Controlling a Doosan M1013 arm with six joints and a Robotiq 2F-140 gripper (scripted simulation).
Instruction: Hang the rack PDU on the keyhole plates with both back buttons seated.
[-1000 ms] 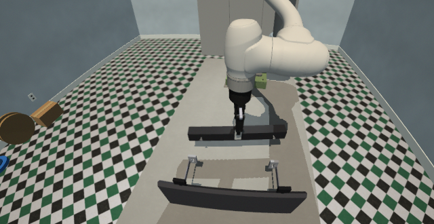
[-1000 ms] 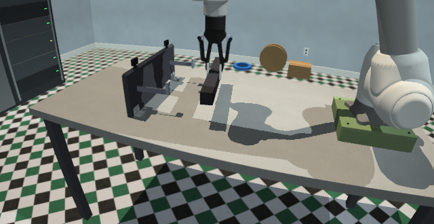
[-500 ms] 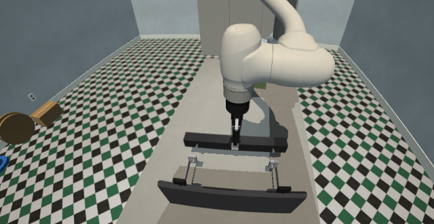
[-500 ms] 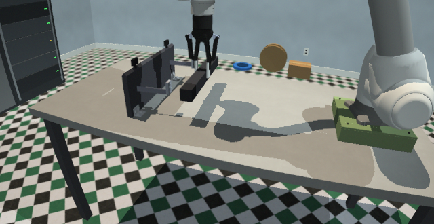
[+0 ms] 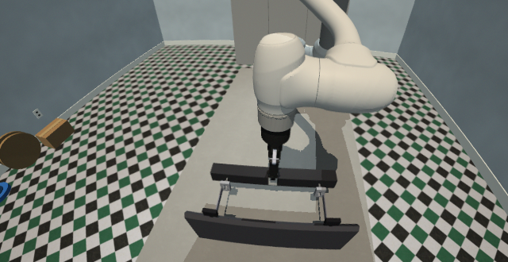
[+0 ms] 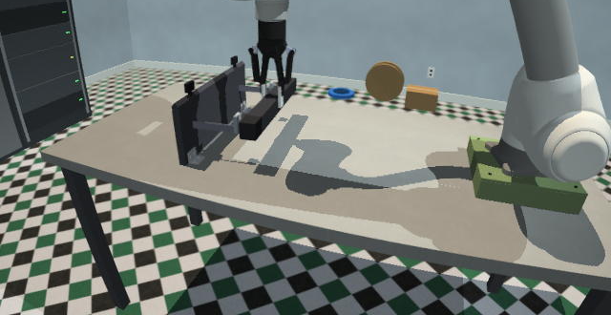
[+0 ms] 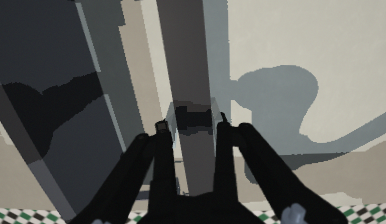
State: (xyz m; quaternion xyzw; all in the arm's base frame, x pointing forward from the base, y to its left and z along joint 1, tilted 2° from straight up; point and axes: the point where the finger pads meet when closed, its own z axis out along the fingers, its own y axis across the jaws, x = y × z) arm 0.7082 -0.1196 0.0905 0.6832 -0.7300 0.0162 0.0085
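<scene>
While the gripper (image 5: 273, 169) is clenched across the middle of the rack PDU (image 5: 238, 172), the long black bar hangs lifted above the table (image 6: 382, 134), in the lower centre of the top view. It lies level and parallel to the dark back panel (image 5: 270, 230) of the mounting stand. The two keyhole plates (image 5: 225, 186) stand out from this panel on thin grey brackets, and the PDU is now just beside them, perhaps touching. The buttons on its back are hidden in all views, so I cannot tell if they have entered the slots.

In my judgement the task is more than half done: the PDU is picked up, carried and brought to the plates. What remains is to seat both buttons, let the bar drop into the narrow part of the slots, open the jaws and see that it hangs level and still.

The table is pale grey-beige with dark legs, and strong shadows of the arm fall over it. At the right of the exterior view the arm stands on a green base plate (image 6: 568, 199). The floor is a checker of green, black and white tiles, the walls are blue-grey. A server rack (image 6: 29, 24) stands at the upper left, and by the far wall I see a blue ring (image 6: 341, 93), a brown disc (image 6: 385, 81) and a cardboard box (image 6: 421, 97)
</scene>
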